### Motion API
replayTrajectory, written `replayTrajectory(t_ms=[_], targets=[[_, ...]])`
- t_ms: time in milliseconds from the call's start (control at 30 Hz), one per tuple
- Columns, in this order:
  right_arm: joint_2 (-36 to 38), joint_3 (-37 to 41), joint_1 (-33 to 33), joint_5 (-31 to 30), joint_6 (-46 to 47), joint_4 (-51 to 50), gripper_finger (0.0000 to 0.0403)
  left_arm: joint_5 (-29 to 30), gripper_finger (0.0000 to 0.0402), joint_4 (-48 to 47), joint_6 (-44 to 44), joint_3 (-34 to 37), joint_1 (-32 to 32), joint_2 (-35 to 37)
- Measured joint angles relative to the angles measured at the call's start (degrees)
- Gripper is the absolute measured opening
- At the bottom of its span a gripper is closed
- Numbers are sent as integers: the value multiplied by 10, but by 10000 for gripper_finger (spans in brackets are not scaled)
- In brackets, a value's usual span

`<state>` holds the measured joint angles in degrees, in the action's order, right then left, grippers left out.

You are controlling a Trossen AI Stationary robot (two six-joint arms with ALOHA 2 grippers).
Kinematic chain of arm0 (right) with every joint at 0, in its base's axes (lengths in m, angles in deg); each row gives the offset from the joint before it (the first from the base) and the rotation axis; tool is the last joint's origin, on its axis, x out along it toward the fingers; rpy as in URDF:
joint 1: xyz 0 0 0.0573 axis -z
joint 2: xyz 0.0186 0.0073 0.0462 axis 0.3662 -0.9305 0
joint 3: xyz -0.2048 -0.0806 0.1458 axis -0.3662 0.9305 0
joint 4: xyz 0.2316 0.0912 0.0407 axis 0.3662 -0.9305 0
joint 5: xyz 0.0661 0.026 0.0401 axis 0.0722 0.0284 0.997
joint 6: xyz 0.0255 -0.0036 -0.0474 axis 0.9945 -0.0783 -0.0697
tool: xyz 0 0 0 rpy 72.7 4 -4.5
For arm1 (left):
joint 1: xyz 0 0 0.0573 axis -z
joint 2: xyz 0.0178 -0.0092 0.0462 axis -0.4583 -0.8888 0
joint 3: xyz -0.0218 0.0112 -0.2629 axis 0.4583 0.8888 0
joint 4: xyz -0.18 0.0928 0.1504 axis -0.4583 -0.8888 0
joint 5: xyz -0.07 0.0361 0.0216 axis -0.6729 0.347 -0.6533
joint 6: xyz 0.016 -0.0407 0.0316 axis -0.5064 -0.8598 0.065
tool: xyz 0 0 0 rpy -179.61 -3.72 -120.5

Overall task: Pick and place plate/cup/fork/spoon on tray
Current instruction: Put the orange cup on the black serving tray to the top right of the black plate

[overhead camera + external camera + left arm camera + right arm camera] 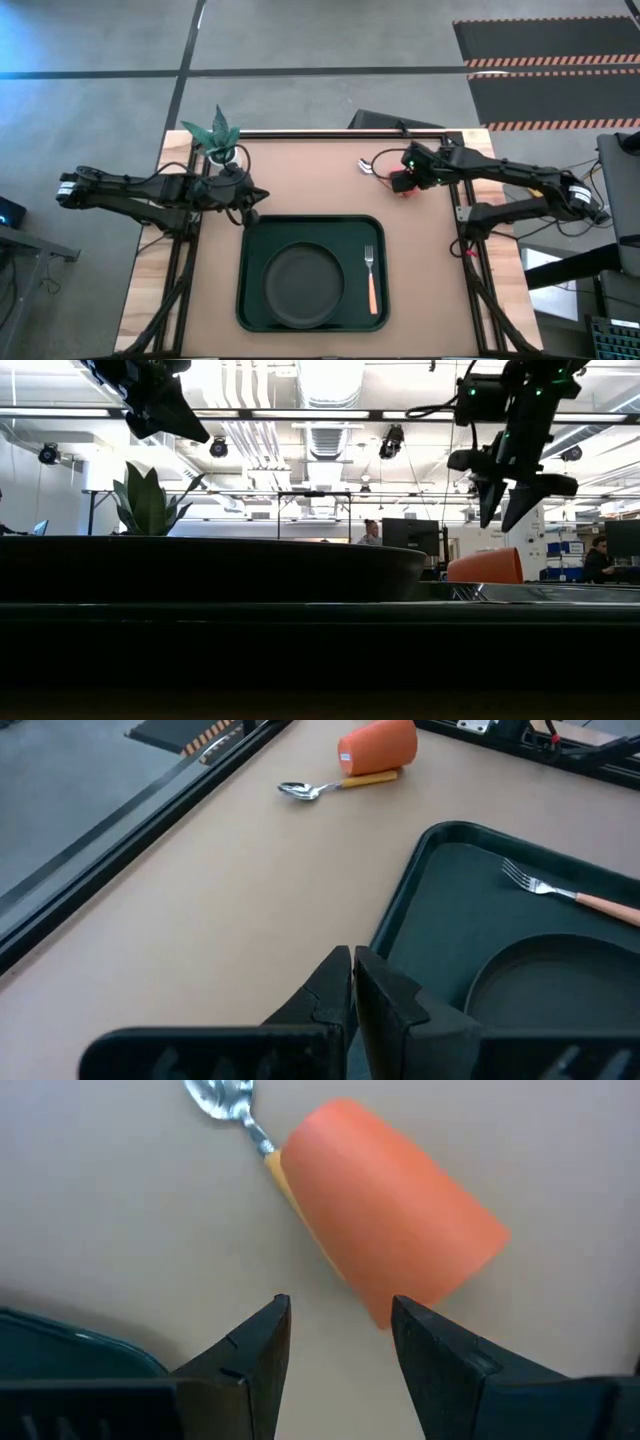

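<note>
The cup [385, 1220] lies tipped on its side on the bench [300, 170], a smooth red-orange tapered cylinder resting over the orange handle of the spoon [325, 787] — at about one o'clock from the tray [252, 250]. The right gripper [335, 1350] hangs just above it, pointing down, jaws parted and empty. On the dark green tray sit the round dark plate [303, 283] and, at its three o'clock, the fork [370, 275]. The left gripper [352, 985] waits at the tray's ten-o'clock corner, jaws closed on nothing.
</note>
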<state>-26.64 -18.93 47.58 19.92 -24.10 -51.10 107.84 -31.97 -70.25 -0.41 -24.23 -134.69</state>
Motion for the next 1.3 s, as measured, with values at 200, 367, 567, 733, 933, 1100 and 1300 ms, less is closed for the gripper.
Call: replayTrajectory(t_ms=[200, 367, 567, 733, 933, 1100, 1300], targets=[[24, -11, -10, -1, 43, -44, 164, 0, 0, 0, -1, 0, 0, 0], [34, -4, -32, -2, 105, -83, 164, 0, 0, 0, 0, 0, 0, -2], [34, 25, -41, -35, 162, -50, 164, 0, 0, 0, 3, 0, 0, -2], [35, 89, -30, -35, 165, 81, 164, 0, 0, -1, 6, 0, 0, -2], [42, 133, -19, -51, 188, 97, 164, -5, 0, -2, 6, 0, 0, -2], [62, 132, -14, -92, 173, 97, 164, -5, 0, -2, 6, 0, -1, -5], [85, 141, 15, -107, 152, 96, 164, -5, 0, -1, 6, 0, -1, -5]])
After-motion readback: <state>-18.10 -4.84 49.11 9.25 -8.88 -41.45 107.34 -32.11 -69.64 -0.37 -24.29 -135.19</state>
